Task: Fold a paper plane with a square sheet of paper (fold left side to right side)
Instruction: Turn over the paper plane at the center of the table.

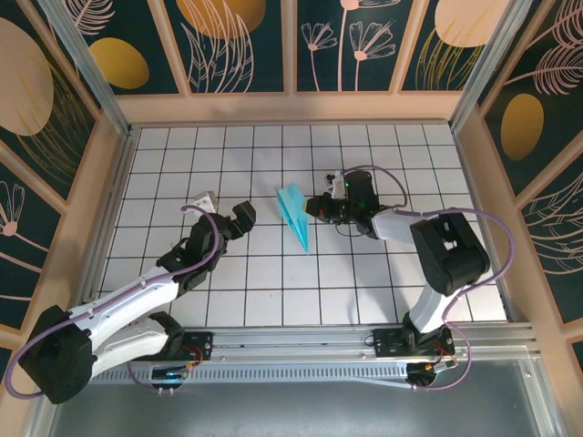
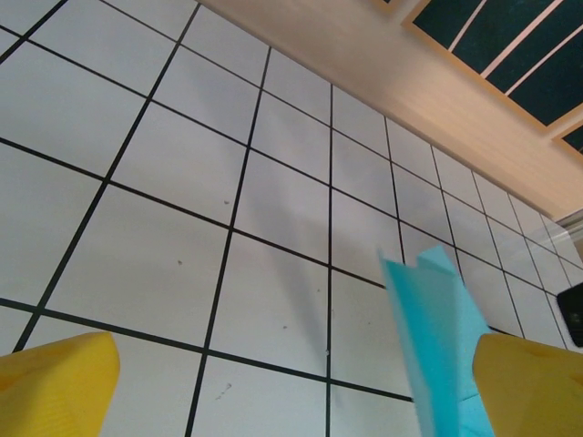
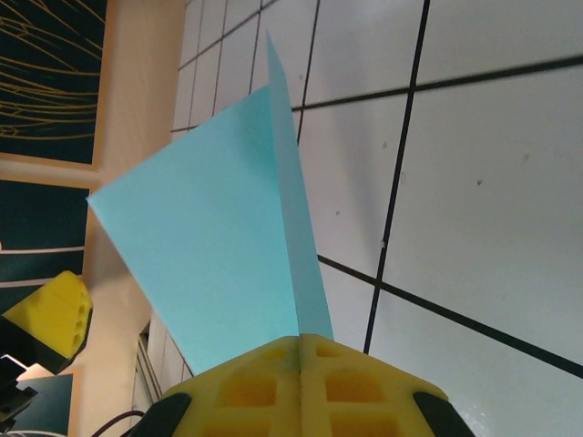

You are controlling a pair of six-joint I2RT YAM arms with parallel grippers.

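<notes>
Centrally, paper plane (image 1: 293, 211) edge pinched in right tool (image 3: 301, 346), left tool (image 1: 241, 218) spread nearby

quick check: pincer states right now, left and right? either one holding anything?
Left pincer: open, holding nothing.
Right pincer: closed on the paper plane.

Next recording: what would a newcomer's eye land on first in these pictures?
A slim turquoise folded paper plane stands out at the middle of the white grid-tiled table, its point toward the arms' bases. The right arm's yellow fingers are shut on it from its right side. The left arm's yellow fingers gape wide open just to its left, holding nothing.
</notes>
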